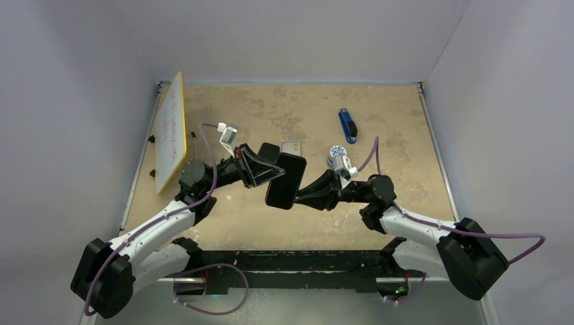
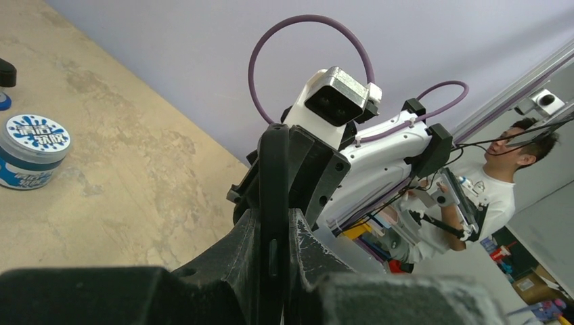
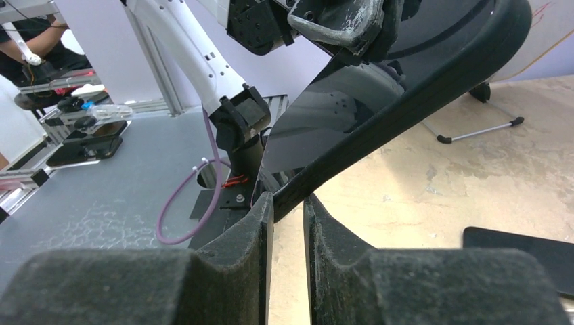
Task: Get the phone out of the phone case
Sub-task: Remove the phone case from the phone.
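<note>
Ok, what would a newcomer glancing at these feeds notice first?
The dark phone held in mid-air over the middle of the table, with the left gripper clamped on one edge and the right gripper at its opposite end. After that, the white board propped along the left edge and the blue tool toward the back.

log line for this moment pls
phone held in air between both arms | left gripper jaws shut on phone edge | right gripper jaws closing on phone corner | case not yet off
</note>
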`<state>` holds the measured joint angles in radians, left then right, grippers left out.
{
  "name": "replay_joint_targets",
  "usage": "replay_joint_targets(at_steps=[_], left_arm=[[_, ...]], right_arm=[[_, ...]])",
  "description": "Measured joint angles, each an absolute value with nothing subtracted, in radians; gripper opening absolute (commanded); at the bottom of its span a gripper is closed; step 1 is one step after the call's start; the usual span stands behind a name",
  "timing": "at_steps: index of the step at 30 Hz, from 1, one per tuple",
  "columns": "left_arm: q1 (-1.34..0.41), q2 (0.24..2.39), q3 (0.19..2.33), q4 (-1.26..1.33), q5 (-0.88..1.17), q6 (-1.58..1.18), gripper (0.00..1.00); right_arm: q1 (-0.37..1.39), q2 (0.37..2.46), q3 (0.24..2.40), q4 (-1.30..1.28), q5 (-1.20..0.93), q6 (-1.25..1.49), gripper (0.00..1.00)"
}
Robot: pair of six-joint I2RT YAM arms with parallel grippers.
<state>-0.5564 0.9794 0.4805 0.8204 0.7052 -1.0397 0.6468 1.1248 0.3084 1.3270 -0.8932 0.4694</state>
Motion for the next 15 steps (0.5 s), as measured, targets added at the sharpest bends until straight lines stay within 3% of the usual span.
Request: replay_joint_targets(at_steps=[9, 15], left_arm=[[-0.552, 1.026, 0.471, 0.949, 0.739, -1.116, 0.0], [-0.55, 1.044, 0.457, 0.995, 0.735, -1.135, 0.0]], right_arm=[[0.643, 1.133, 0.308, 1.33, -0.892, 0.454, 0.11], [0.643, 1.13, 0.308, 1.305, -0.873, 0.445, 0.17]])
